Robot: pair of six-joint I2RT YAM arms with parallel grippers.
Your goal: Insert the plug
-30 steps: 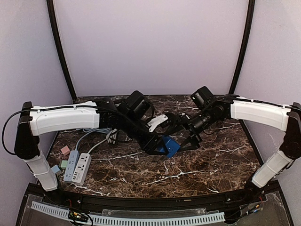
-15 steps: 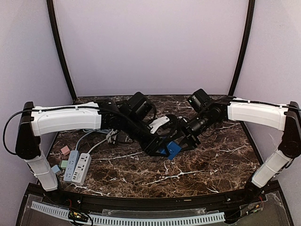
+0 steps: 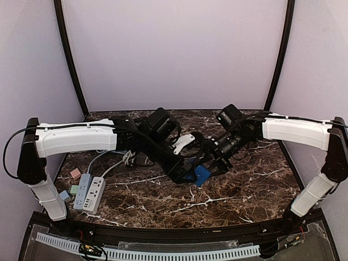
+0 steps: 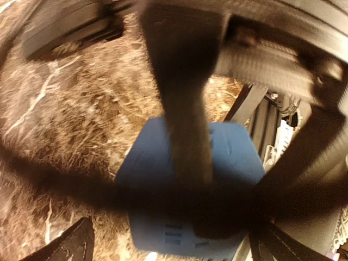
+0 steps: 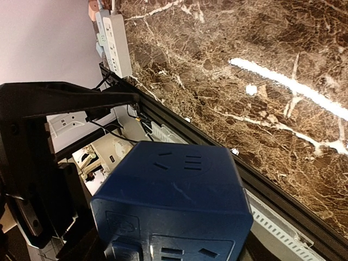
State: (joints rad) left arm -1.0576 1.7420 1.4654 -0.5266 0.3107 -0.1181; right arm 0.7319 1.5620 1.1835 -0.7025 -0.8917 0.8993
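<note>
Barely moved from a second ago: both wrists, still meeting over the middle of the table [image 3: 255,185]. Shifted with them, a touch toward the near edge: the blue socket cube [image 3: 200,175], held clear of the table top.

Pinched now by the jaws of the right gripper [image 3: 211,167], as far as the views show; fills the lower half of the right wrist view [image 5: 174,201], close against the camera. Shows slot openings on two faces there, none of them occupied.

Left gripper [image 3: 184,175]: jaws apparently spread wide, one on either side of the cube [image 4: 228,157] in the blurred left wrist view. Cannot tell whether either pad touches it. Crossed in that view by a dark bar, probably part of the other arm.

Reads as a hand-over of the cube from left to right, about complete.

No plug made out for certain. The white piece [image 3: 184,141] just behind the wrists is part of the arm, not a plug.

Two power strips [image 3: 89,193] lying side by side at the near left corner of the table, with grey cables [image 3: 106,163] running from them toward the middle and small pink and green blocks [image 3: 75,174] just beside them.

Done so far, judging from this: cube lifted and secured in one gripper. Left to do: find and grasp the plug, line its pins up with a free face of the cube, press it home. Nothing inserted yet.
</note>
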